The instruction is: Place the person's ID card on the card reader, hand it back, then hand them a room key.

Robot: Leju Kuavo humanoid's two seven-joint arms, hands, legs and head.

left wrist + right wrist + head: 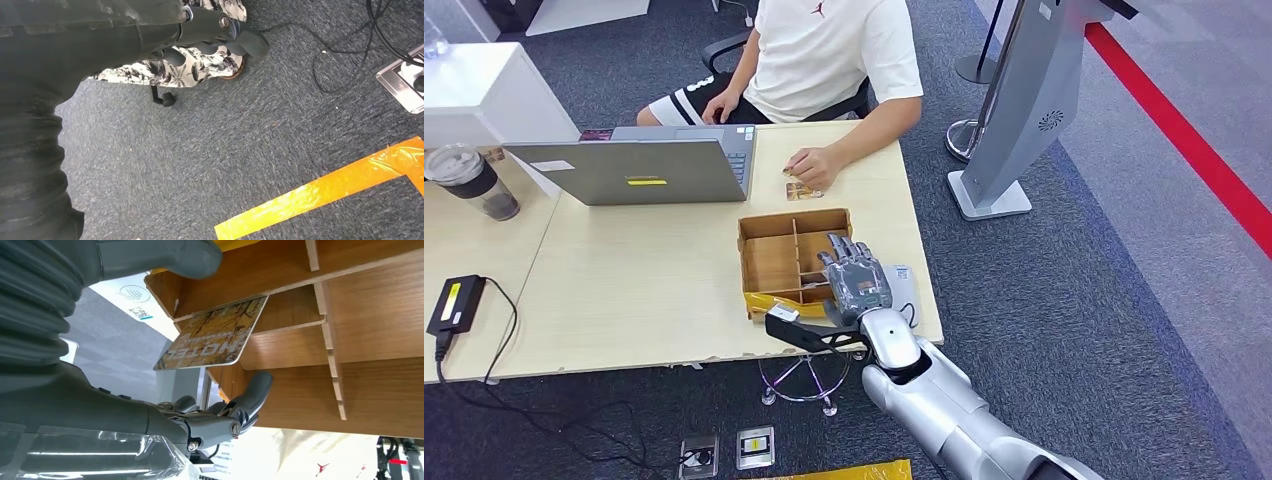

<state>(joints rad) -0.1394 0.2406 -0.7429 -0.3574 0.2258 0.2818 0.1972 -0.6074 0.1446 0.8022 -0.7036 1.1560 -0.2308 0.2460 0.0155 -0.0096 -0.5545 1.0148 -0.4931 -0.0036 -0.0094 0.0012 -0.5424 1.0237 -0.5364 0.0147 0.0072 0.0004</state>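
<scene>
Grey and ribbed at the wrist, your right hand (858, 283) hangs over the near right corner of the wooden organiser box (769, 262), fingers stretched forward and slightly apart, holding nothing. From the right wrist view you can see a dark fingertip (257, 387) close against the box's wooden wall, though whether it touches is hard to tell, and the thumb (165, 256) sits above the box rim. Just beyond the fingers, a room key card (212, 336) printed with autumn trees and the word HOTEL leans tilted in one of the box's small compartments, its edge poking out over the divider. A white card reader (902, 285) lies on the table just to the right of your hand, partly hidden by it. Further out, the person's hand (812, 165) rests on the pale wooden table (644, 290) beyond the box, with a card (802, 191) lying flat at its fingertips; you cannot read what that card is. A grey laptop (649, 165) stands open to the left, then a dark lidded cup (472, 182) and a black power adapter (456, 303). Your left hand (215, 35) hangs by the carpet, fingers curled in loosely around nothing, above a strip of orange floor tape (320, 192).
</scene>
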